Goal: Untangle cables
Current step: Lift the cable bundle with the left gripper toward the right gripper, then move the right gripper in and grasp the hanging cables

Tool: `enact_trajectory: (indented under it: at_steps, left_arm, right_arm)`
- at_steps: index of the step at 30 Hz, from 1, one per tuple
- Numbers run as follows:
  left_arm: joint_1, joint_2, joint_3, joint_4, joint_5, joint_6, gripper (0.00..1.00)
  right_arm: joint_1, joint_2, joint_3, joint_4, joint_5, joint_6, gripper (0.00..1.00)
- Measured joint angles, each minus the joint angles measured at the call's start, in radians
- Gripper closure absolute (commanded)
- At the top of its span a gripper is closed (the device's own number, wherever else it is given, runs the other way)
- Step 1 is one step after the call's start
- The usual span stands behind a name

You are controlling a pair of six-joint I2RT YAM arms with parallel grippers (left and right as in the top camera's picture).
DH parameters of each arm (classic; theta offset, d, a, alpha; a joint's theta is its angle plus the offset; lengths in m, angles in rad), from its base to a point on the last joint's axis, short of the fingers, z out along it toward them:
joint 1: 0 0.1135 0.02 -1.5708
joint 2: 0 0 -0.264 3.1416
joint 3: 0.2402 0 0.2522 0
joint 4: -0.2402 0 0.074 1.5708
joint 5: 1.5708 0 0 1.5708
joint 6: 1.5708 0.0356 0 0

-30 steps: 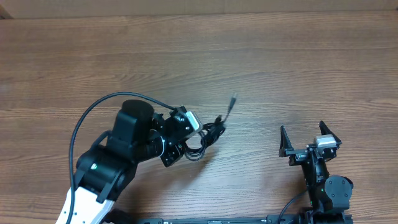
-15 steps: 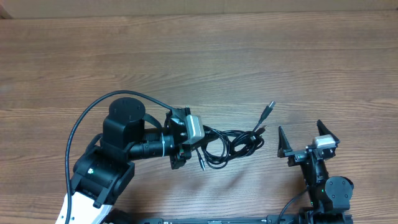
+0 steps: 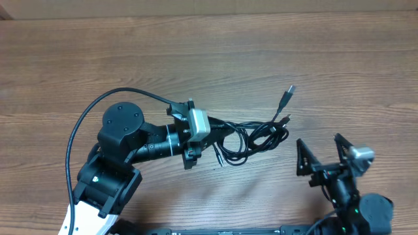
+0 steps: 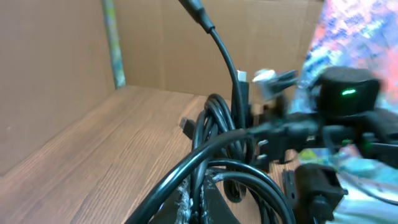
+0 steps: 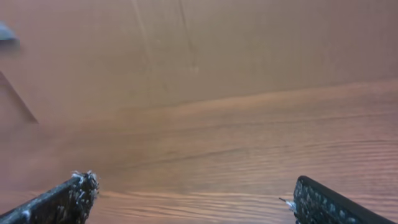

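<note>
The cables (image 3: 256, 137) form a tangled bunch of thin black cords held above the middle of the table. One plug end (image 3: 287, 96) sticks up to the right and a small plug (image 3: 219, 158) hangs below. My left gripper (image 3: 221, 134) is shut on the bunch's left end. In the left wrist view, the cables (image 4: 217, 134) loop out from between my shut left gripper (image 4: 199, 190), and one cord rises to the top. My right gripper (image 3: 321, 155) stands open just right of the bunch, apart from it. The right wrist view shows my right gripper (image 5: 196, 191) holding nothing above bare wood.
A thick black arm cable (image 3: 91, 117) arcs over the left arm. A cardboard wall (image 4: 56, 56) borders the table (image 3: 294, 52). The right arm (image 4: 345, 93) with a green light stands close behind the bunch in the left wrist view.
My left gripper has swung right with the cables, and the bunch now stretches out toward the right arm. The right gripper has risen slightly.
</note>
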Motion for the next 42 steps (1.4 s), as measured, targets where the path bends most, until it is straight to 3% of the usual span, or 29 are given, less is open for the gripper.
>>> enact_trajectory:
  at_steps: [6, 14, 22, 28, 34, 40, 42]
  left_arm:
    - [0.000, 0.007, 0.000, 0.039, -0.072, -0.060, 0.96]
    - [0.000, 0.025, 0.000, 0.098, -0.114, -0.192, 0.96]
    - [0.000, 0.066, 0.000, 0.105, -0.132, -0.298, 0.96]
    - [0.000, 0.087, 0.000, 0.167, -0.129, -0.343, 0.96]
    - [-0.005, 0.118, 0.000, 0.270, -0.094, -0.405, 0.96]
    - [-0.072, 0.150, 0.000, 0.303, -0.084, -0.430, 0.96]
    - [-0.092, 0.156, 0.000, 0.314, -0.084, -0.432, 0.96]
  right_arm:
    - [0.000, 0.093, 0.183, -0.148, -0.063, 0.042, 0.00]
    - [0.000, 0.353, 0.476, -0.461, -0.187, 0.091, 0.00]
    - [0.000, 0.442, 0.541, -0.376, -0.352, 0.213, 0.00]
    - [0.000, 0.449, 0.541, -0.250, -0.470, 0.483, 0.00]
    - [0.000, 0.454, 0.541, -0.231, -0.499, 0.833, 0.00]
    - [0.000, 0.461, 0.541, -0.228, -0.504, 1.099, 0.06]
    - [0.000, 0.461, 0.541, -0.229, -0.504, 1.137, 0.13]
